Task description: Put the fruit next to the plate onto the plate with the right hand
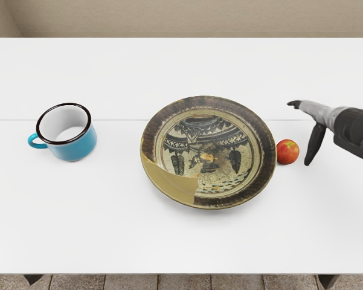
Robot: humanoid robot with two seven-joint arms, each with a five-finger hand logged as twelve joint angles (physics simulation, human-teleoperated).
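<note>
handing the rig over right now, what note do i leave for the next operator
Right hand: open, fingers spread, just right of the apple, not touching it.
Left hand: not in view.
Apple: on the table beside the plate's right rim.
Done: nothing grasped yet.
Left: grasp the apple, lift, set it on the plate.
Blue mug stands far left.

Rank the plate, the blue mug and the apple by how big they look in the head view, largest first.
1. Plate, by far the widest.
2. Blue mug, clearly smaller.
3. Apple, smallest.
All three sit at a similar depth on the table, so nearness to the camera does not blur the order.
</note>
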